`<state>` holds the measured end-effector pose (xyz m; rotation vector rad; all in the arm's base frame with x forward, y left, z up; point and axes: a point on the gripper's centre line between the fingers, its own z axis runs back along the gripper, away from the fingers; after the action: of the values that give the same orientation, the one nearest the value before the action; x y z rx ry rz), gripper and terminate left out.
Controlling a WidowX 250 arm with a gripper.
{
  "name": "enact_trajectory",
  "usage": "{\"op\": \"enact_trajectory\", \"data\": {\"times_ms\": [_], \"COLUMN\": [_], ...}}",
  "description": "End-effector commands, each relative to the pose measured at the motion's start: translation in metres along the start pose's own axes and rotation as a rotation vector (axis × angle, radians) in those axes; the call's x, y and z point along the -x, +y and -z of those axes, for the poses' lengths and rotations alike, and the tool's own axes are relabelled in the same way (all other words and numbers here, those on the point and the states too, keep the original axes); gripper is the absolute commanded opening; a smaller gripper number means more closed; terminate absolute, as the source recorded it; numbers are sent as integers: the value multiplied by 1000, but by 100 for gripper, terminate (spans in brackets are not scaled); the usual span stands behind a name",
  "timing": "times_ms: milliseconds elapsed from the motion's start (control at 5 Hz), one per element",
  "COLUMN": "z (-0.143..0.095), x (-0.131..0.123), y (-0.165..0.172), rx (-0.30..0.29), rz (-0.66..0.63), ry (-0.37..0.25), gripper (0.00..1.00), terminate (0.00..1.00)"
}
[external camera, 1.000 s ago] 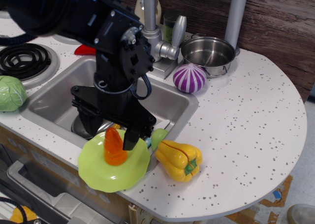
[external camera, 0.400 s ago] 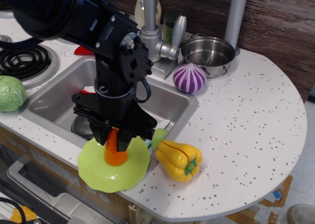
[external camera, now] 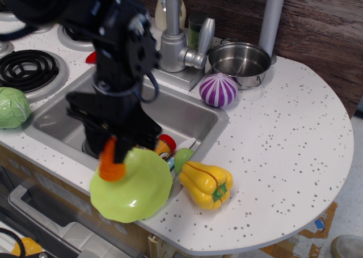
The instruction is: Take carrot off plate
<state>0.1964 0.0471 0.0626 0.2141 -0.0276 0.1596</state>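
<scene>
- The gripper (external camera: 115, 156) is clamped on the carrot (external camera: 110, 163), black fingers closed around its upper part; the whole arm is motion-blurred.
- The carrot hangs from the gripper, lifted clear of the plate (external camera: 136, 190), over the plate's left rim; its wide end points down.
- The plate is lime green and sits at the front edge of the counter (external camera: 283, 156), partly over the front lip of the sink (external camera: 187, 119). Nothing lies on the plate's visible surface.
- The arm (external camera: 113, 59) rises from the gripper up and to the left, across the sink basin.
- Just behind the plate, at the sink's front right corner, a few small toys show: a red and yellow one (external camera: 165, 145) and a light green one (external camera: 182, 157). The red and yellow one looks like a small can or jar with a red lid.
- A yellow pepper (external camera: 205, 184) lies on the counter just right of the plate, close to its rim.
- A purple and white striped onion (external camera: 218, 90) stands on the counter behind the sink's right corner.
- A steel pot (external camera: 239, 62) stands just behind the onion, near the faucet (external camera: 178, 45).
- A green cabbage (external camera: 11, 107) lies at the far left, beside the sink.
- A black coil burner (external camera: 28, 68) sits behind the cabbage.
- A bit of a red item (external camera: 91, 57) peeks out beside the arm, behind the sink.
</scene>
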Motion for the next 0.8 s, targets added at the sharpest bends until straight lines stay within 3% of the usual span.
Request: {"op": "enact_trajectory", "data": {"times_ms": [0,600], "z": [-9,30], "x": [-4,0], "y": [37,41], "rx": [-60,5], "rz": [25,42], "ry": [-14,-61], "gripper": [0,0], "terminate": [0,0]}}
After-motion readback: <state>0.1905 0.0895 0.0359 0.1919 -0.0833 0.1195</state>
